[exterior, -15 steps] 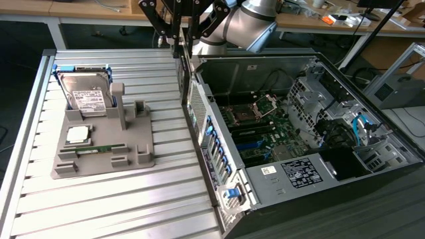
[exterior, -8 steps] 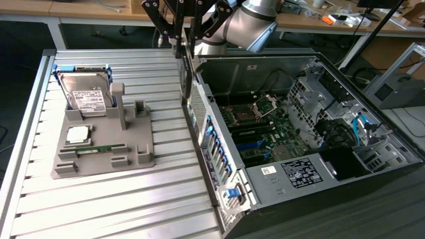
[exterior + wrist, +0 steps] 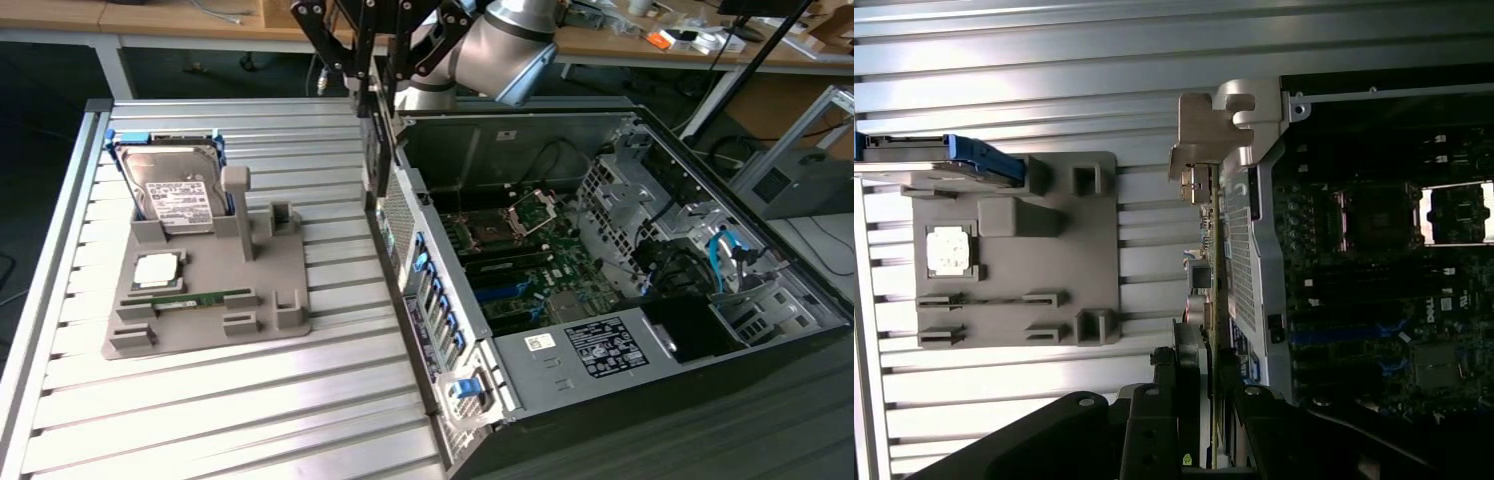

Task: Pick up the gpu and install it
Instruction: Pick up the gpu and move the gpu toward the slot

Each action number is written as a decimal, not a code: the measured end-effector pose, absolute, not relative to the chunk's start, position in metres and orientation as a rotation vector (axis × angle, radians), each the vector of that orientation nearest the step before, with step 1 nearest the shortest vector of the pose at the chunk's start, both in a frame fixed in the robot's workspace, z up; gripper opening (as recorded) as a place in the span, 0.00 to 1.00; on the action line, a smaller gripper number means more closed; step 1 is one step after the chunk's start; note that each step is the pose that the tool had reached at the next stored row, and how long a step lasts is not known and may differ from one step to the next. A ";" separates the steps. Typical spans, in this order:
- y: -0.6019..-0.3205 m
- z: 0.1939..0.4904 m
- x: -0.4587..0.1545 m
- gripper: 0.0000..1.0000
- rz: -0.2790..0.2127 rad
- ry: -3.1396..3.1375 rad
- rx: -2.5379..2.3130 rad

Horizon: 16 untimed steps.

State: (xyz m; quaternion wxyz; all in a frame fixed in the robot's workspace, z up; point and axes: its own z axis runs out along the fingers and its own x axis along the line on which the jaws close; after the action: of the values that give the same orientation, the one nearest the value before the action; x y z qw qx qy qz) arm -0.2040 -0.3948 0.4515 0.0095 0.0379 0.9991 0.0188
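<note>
Since it must slot in edgewise, our tool pinches the gpu upright by the computer case.

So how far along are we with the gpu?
Done: the gpu is off the gray holder, gripped in the pincer. In hand: it hangs on edge beside the wall of the open computer case. Left: it is not yet seated on the motherboard.
</note>
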 end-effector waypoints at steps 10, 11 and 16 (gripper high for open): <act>-0.395 0.451 -0.198 0.27 0.059 3.120 0.118; -0.395 0.451 -0.197 0.27 0.059 3.120 0.118; -0.395 0.451 -0.194 0.27 0.059 3.120 0.119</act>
State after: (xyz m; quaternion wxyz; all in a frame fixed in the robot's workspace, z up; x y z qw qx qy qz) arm -0.1943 -0.3954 0.4509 0.0095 0.0380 0.9991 0.0188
